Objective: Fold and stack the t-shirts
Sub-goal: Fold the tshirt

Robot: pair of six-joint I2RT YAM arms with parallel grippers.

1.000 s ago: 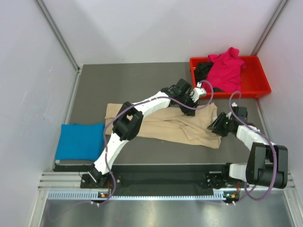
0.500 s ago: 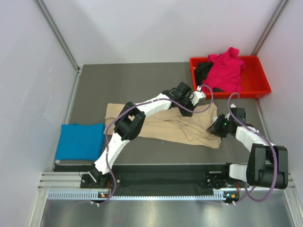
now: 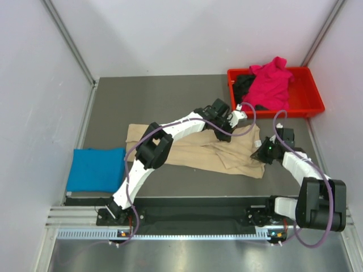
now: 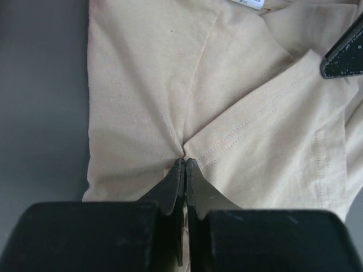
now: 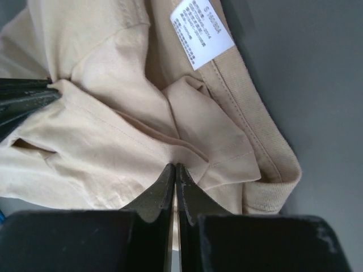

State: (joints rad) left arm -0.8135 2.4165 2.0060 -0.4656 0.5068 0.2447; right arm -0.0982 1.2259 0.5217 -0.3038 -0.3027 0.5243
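The beige-tan t-shirt (image 3: 198, 152) lies crumpled across the middle of the table. My left gripper (image 3: 233, 126) is shut on a fold of it near its far right corner, as the left wrist view (image 4: 185, 162) shows. My right gripper (image 3: 261, 153) is shut on the cloth near the collar and the white label (image 5: 201, 32), as the right wrist view (image 5: 174, 166) shows. The bright blue t-shirt (image 3: 96, 169) lies folded at the left edge. The magenta-pink t-shirt (image 3: 271, 82) and the black t-shirt (image 3: 245, 85) lie heaped in the red tray (image 3: 312, 105).
The red tray stands at the back right corner, close to my left gripper. Grey walls close in the table on the left, back and right. The black tips of the other gripper show at the edge of each wrist view (image 4: 346, 55) (image 5: 22, 99).
Both grippers have closed on the beige shirt and have shifted only slightly. The shirt's right end has bunched a little between them.
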